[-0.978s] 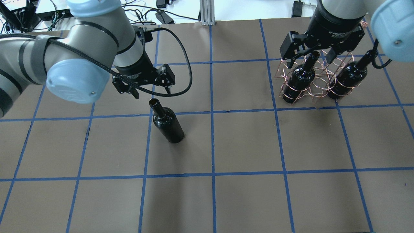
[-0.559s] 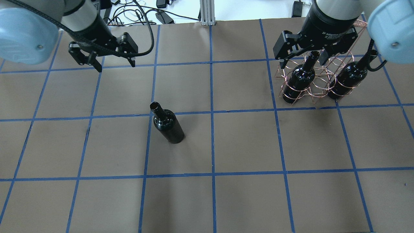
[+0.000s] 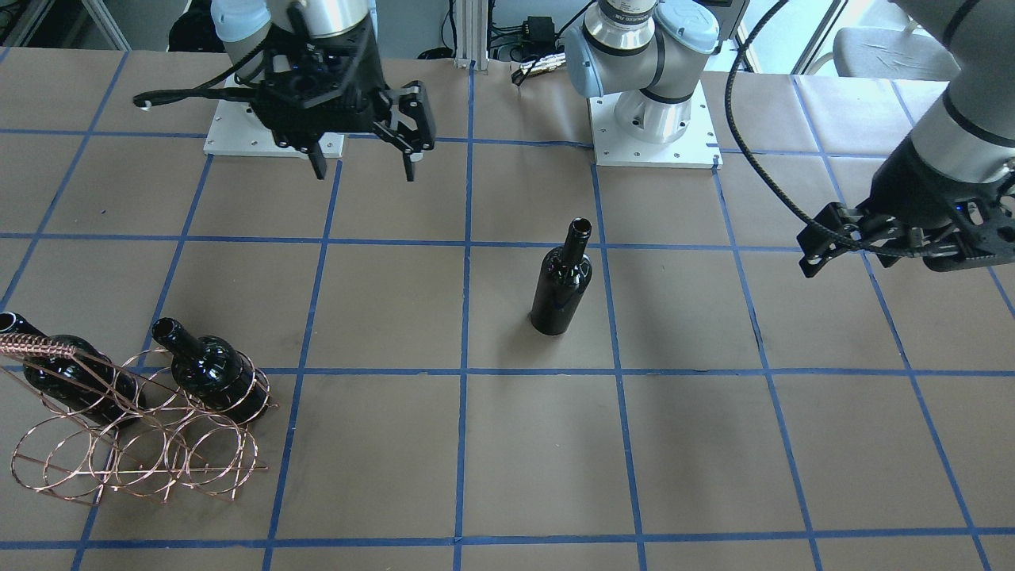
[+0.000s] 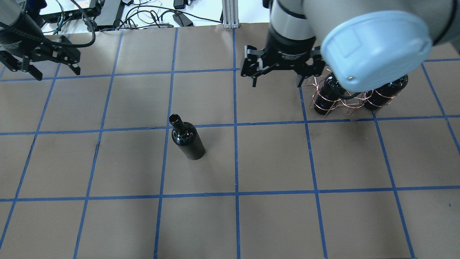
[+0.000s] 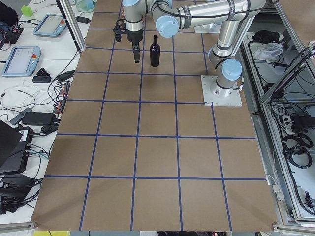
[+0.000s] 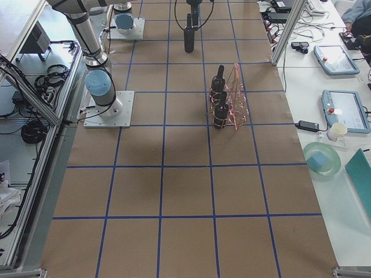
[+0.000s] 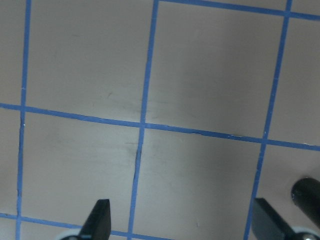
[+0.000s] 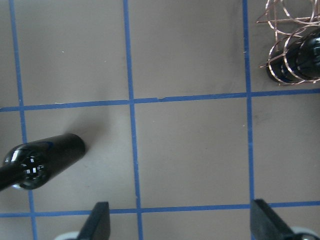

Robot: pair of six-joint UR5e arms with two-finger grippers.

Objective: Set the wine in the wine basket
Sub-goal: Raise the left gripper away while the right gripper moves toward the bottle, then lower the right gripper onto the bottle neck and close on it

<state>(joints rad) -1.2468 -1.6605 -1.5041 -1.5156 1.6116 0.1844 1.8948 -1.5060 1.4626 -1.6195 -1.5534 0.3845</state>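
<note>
Three bottles by my count. Where do they sit from the right gripper?

Three, yes. Your right gripper [image 4: 276, 84] hangs with its fingers spread wide and nothing between them. Just beside it, to its right, is the one wine basket [image 3: 135, 444]. The near racked bottle [image 3: 210, 369] and the far racked bottle [image 3: 63, 381] stand in it. The rings between them look free, which I judge is the slot left to fill.

And the wine?

The wine [image 4: 187, 138] stands upright and alone, farther off to the gripper's left. Nothing touches it, and its neck is clear for a grasp. Farthest away, your left gripper [image 4: 57, 73] is also spread and empty, probably parked out of the way.
</note>
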